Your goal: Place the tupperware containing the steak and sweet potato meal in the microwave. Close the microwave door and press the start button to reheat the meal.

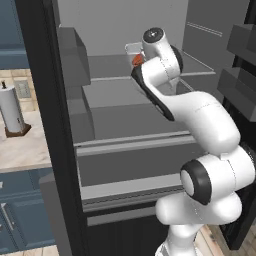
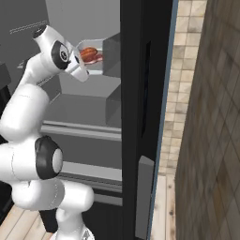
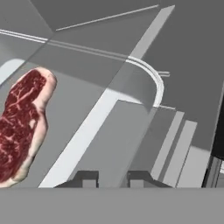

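The tupperware (image 3: 131, 131) is a pale grey tray with a raised rim, and in the hand view its wall runs up between my finger tips. The marbled red steak (image 3: 22, 127) lies on its floor at the left. My gripper (image 3: 112, 178) is shut on the tray's wall. From the base views the tupperware (image 1: 131, 49) (image 2: 96, 69) sits at the end of my arm, deep inside the open fridge by an upper shelf. The orange sweet potato (image 1: 136, 60) (image 2: 86, 50) and steak (image 2: 95, 58) show inside it. The microwave and the microwave door are out of view.
Grey fridge shelves (image 1: 125, 95) stack below the tray, with door bins (image 1: 75, 50) at the left. The black fridge door (image 2: 140, 93) stands open on the right, another dark edge (image 1: 40, 125) on the left. A paper towel roll (image 1: 12, 107) stands on the counter above blue cabinets (image 1: 20, 215).
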